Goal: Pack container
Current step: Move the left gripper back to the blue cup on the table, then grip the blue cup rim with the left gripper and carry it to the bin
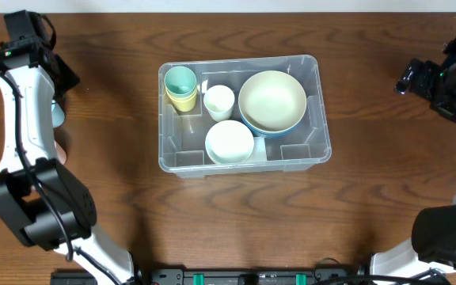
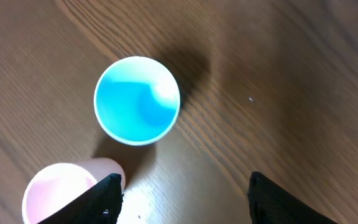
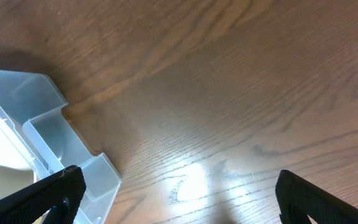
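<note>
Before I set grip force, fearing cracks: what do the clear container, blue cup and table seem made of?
The container looks like clear glossy plastic: the table shows through its walls. The blue cup seems smooth plastic, with a thin even rim. The table looks like varnished wood or laminate: grain and glare.

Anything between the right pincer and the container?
Nothing. Only bare wooden table lies between the right pincer and the container, as the overhead and right wrist views both show.

The wood-grain table (image 1: 236,214) is brown, the container (image 1: 244,166) clear; the blue cup (image 2: 137,102) is bright, the pink cup (image 2: 58,193) pale.
</note>
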